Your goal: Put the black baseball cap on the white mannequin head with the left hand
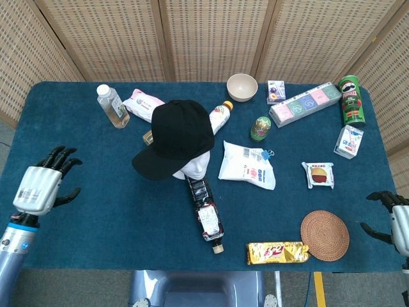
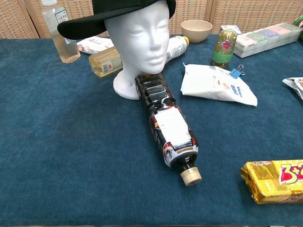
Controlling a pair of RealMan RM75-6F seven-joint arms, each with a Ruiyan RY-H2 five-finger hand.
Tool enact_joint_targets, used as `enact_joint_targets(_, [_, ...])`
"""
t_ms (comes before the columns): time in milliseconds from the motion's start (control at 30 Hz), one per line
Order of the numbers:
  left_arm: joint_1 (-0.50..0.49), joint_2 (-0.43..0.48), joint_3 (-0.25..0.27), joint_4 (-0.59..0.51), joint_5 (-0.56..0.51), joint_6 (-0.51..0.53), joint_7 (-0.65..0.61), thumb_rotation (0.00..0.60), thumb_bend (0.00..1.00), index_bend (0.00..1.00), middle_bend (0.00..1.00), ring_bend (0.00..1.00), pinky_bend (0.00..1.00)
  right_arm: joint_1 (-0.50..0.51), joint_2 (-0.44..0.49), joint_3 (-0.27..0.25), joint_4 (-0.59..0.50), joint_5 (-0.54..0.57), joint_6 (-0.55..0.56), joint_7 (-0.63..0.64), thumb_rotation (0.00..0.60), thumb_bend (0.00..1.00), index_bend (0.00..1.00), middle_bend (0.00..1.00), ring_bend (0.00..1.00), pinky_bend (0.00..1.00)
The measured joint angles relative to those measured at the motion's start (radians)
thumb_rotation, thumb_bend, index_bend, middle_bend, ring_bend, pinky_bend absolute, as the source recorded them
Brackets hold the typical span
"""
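Observation:
The black baseball cap (image 1: 174,137) sits on the white mannequin head (image 1: 195,167), brim pointing to the left. In the chest view the cap (image 2: 113,13) covers the top of the mannequin head (image 2: 142,38), brim out to the left. My left hand (image 1: 42,187) hovers at the table's left edge, far from the cap, fingers spread and holding nothing. My right hand (image 1: 391,217) shows at the right edge, fingers apart and empty. Neither hand appears in the chest view.
A dark cola bottle (image 1: 206,212) lies in front of the mannequin base. Around it are a white pouch (image 1: 248,164), a yellow snack bar (image 1: 278,252), a cork coaster (image 1: 324,235), a clear water bottle (image 1: 112,106), a bowl (image 1: 241,86) and a green can (image 1: 351,100).

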Motion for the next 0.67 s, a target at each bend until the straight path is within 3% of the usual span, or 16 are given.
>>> enact_joint_targets(367, [0.177,0.021,0.018,-0.004,-0.093,0.108,-0.064,0.6,0.21,0.39,0.19,0.12,0.44,0.023,-0.016,0.006,-0.001,0.022,-0.02,-0.068,0.6,0.15,0.39,0.41,0.43,0.41])
enact_joint_targets(667, [0.213,0.012,0.0,0.006,-0.087,0.115,-0.053,0.6,0.21,0.4,0.21,0.12,0.44,0.036,-0.019,0.006,-0.009,0.026,-0.032,-0.082,0.6,0.15,0.4,0.41,0.43,0.41])
